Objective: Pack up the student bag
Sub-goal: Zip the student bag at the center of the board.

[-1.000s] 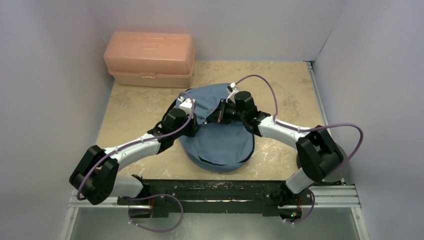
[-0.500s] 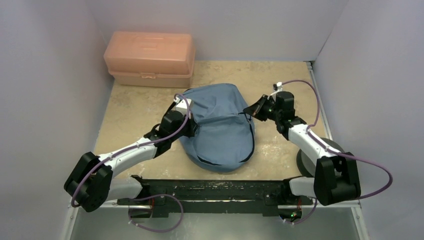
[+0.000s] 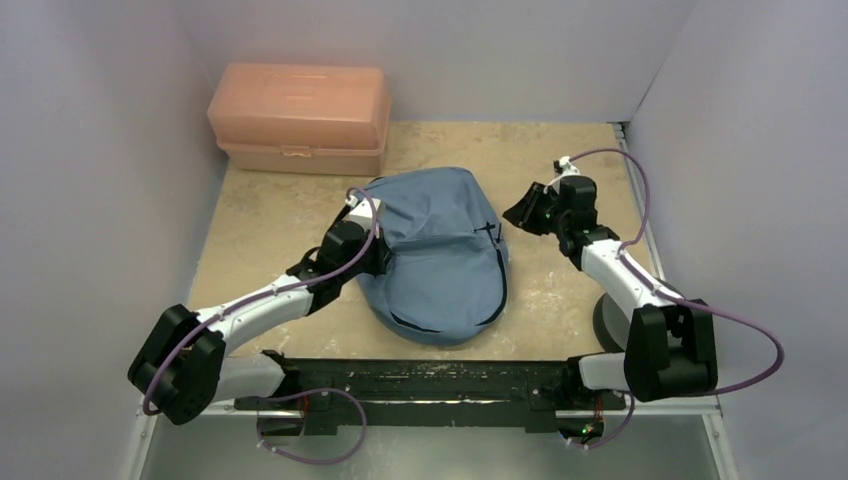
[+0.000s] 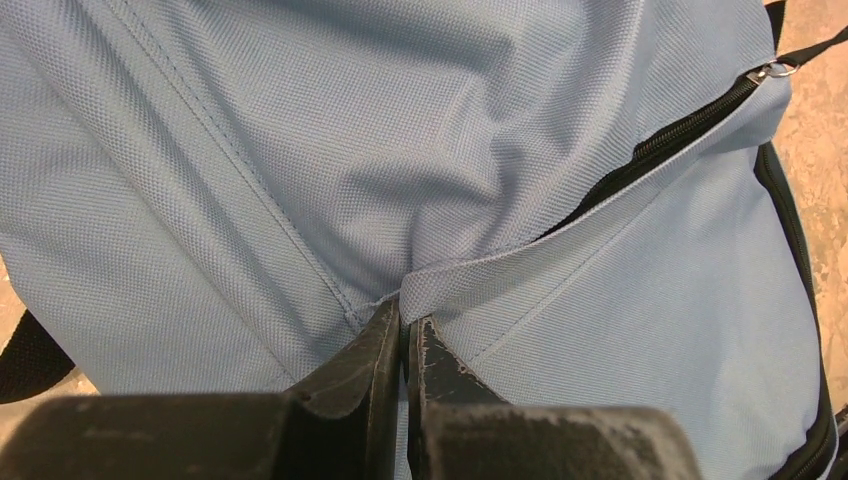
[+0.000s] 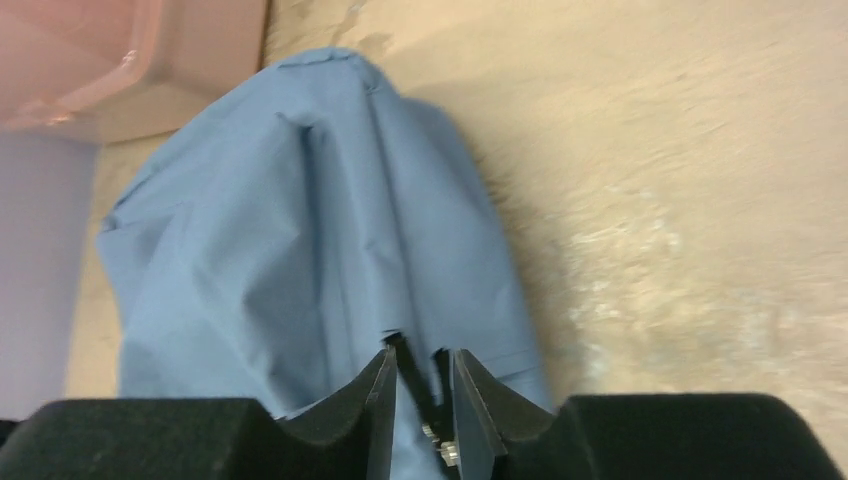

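Note:
The student bag (image 3: pixel 440 260) lies flat in the middle of the table, dusty blue, its black zipper (image 4: pixel 680 125) closed along most of the length that shows. My left gripper (image 3: pixel 385 255) is at the bag's left edge, shut on a fold of blue fabric (image 4: pixel 405 320) beside a seam. My right gripper (image 3: pixel 518 213) hovers just off the bag's upper right side, with its jaws a little apart. Black zipper pull tabs (image 5: pixel 440 400) with a metal ring show in the gap, loose beyond the jaws. The bag (image 5: pixel 300 250) fills the left of the blurred right wrist view.
A salmon-pink plastic box (image 3: pixel 300 115) stands closed at the back left, against the wall; its corner (image 5: pixel 100 60) shows in the right wrist view. White walls enclose the beige table (image 3: pixel 560 160) on three sides. The arms' black base rail (image 3: pixel 420 380) runs along the near edge.
The right arm has swung from above the bag's top out to its right side, and its jaws have parted. The lifted blue flap now lies flat. The left gripper closed on the fabric.

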Controlling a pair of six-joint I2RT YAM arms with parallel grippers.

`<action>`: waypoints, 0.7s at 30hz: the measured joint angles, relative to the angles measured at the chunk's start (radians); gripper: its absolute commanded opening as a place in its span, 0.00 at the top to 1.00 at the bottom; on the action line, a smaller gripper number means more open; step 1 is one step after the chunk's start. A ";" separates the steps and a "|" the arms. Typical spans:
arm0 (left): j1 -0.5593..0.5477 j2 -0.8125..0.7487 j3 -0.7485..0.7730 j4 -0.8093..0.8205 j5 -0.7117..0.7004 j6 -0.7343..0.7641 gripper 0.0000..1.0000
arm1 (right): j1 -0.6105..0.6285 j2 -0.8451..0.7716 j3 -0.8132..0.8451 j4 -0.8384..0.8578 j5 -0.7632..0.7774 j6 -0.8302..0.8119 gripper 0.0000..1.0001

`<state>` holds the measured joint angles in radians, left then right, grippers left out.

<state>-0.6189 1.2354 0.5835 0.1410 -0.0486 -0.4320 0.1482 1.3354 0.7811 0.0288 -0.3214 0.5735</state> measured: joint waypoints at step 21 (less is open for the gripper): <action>0.021 -0.143 0.097 -0.291 0.154 -0.107 0.20 | 0.148 -0.280 -0.124 -0.520 0.126 0.005 0.08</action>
<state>-0.5980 1.0924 0.6807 -0.1501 0.1051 -0.5392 0.2966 1.0557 0.6575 -0.4915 -0.1951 0.5781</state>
